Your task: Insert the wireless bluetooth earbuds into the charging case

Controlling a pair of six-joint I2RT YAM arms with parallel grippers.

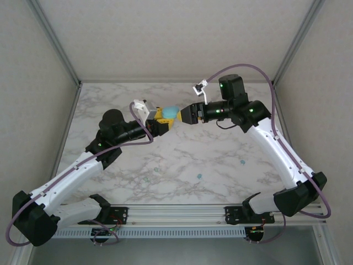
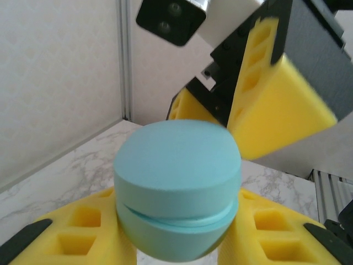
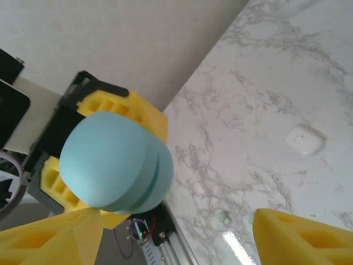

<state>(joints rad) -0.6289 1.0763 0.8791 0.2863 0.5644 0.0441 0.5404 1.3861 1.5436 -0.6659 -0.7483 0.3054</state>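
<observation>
Left gripper [image 1: 165, 116] is clamped on the teal case [image 2: 176, 182], which has its lid closed and is held up off the table [image 1: 182, 160] mid-workspace. Right gripper [image 1: 185, 115] sits right at the teal case with its fingers [image 3: 300, 234] spread wide, gripping nothing; I can't tell if it touches. Earbuds [image 1: 199, 176] lie loose on the marble as scattered specks, well apart from the teal case and nearer the arm bases, and I see a white case [image 3: 304, 139] on the table too.
</observation>
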